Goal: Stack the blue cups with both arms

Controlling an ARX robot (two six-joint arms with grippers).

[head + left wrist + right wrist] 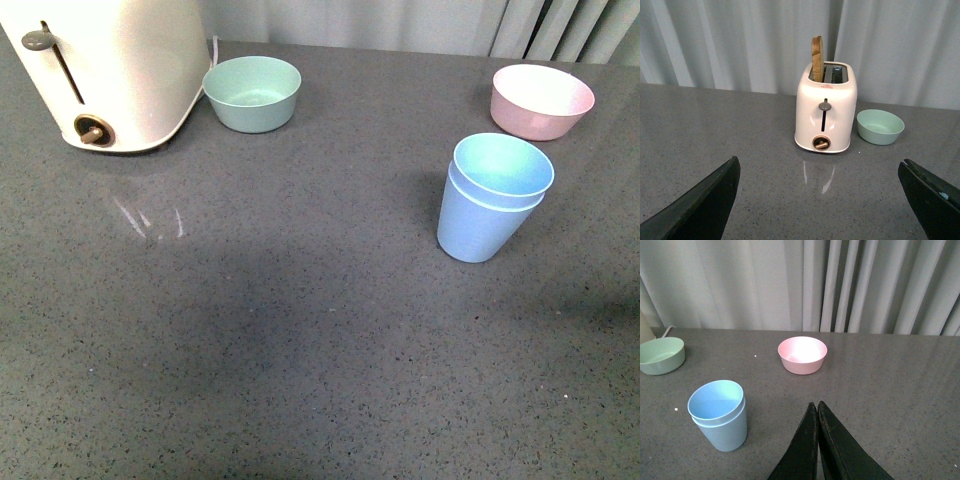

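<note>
Near edge of the bench [250, 400]: bare grey surface, neither arm visible in the front view. Right gripper [818, 412]: fingers pressed together, tips meeting, nothing between them; it hangs over open bench, clear of everything. Left gripper [820, 200]: fingers spread wide, nothing held, facing the toaster [826, 107] at the far left corner. Middle of the bench, toward the right edge: the blue cups [492, 197], already nested, one seated inside the other with the inner rim standing just proud of the outer (stack upright, long axis vertical, mouth up). From the right wrist view the stack [718, 415] lies ahead of the closed tips and off to one side, apart from them; the left wrist view does not show it at all, so the right arm is judged the nearer one. Farther back: pink bowl [542, 100] beyond the stack by the far right corner, mint-green bowl [252, 92] beside the toaster. Stacking looks complete; any remaining move is likely only retreat.
</note>
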